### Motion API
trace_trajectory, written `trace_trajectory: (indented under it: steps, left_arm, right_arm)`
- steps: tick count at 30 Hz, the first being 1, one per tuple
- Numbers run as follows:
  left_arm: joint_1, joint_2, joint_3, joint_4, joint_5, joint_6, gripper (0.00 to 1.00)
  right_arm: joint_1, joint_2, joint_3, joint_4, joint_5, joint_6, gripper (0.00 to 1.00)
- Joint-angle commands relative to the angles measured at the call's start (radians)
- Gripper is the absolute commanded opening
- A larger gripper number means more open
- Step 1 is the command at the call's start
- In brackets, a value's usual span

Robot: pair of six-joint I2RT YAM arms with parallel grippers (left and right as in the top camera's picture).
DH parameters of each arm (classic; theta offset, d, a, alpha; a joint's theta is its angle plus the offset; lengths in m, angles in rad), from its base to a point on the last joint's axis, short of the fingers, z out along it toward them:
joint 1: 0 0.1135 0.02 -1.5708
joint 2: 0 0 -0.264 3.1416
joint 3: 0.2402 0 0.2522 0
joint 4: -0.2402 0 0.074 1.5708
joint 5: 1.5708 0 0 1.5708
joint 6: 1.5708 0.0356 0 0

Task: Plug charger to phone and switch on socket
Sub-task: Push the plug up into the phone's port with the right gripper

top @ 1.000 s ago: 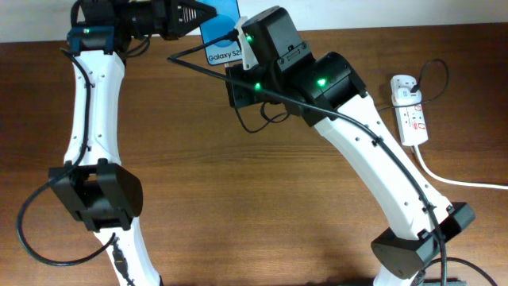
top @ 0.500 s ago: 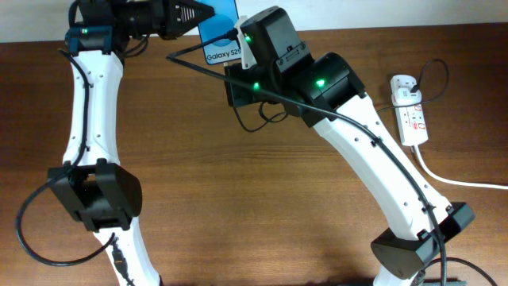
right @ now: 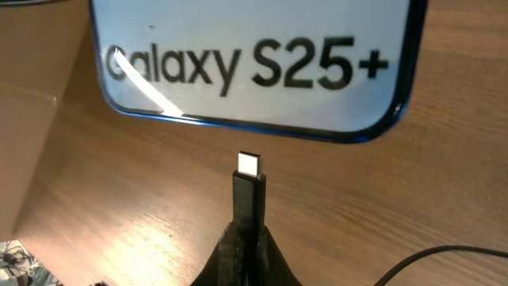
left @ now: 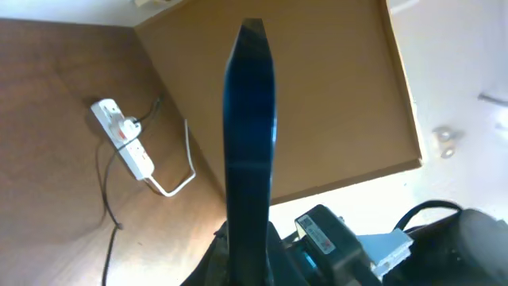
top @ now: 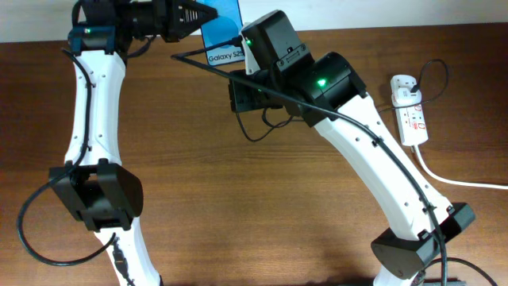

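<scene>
The left claw (top: 208,14) is clamped on the phone (top: 225,40) and holds it at the far edge of the bench (top: 238,199). The lit blue face shows dark lettering. The right claw (right: 246,242) pinches the charger (right: 248,195) by its black plug. The metal tip points at the phone's lettered end, close but with a gap between them. The socket (top: 410,111) lies well apart on the right of the bench, and its white cord (top: 460,181) trails off to the right.
</scene>
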Motion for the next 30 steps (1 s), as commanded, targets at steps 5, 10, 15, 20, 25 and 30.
trace_trajectory:
  steps: [5, 10, 15, 20, 25, 30]
  left_arm:
    - [-0.003, -0.014, 0.014, 0.022, 0.004, -0.017, 0.0]
    - [-0.003, -0.014, 0.014, 0.025, 0.004, -0.003, 0.0]
    - [-0.003, -0.014, 0.014, 0.025, 0.007, -0.003, 0.0]
    - [-0.003, -0.014, 0.014, 0.025, 0.007, 0.013, 0.0]
    - [-0.003, -0.014, 0.014, 0.025, 0.007, 0.019, 0.0]
    - [-0.003, -0.014, 0.014, 0.025, 0.006, 0.019, 0.0]
  right_arm:
    - [-0.065, -0.028, 0.027, 0.013, -0.14, -0.015, 0.04]
    - [-0.061, -0.037, 0.028, 0.022, -0.178, -0.03, 0.04]
    - [-0.047, -0.036, 0.028, 0.053, -0.159, -0.043, 0.04]
    - [-0.047, -0.036, 0.028, 0.052, -0.129, -0.072, 0.04]
    - [-0.047, -0.036, 0.028, 0.052, -0.129, -0.081, 0.04]
    - [-0.047, -0.036, 0.028, 0.045, -0.106, -0.087, 0.04]
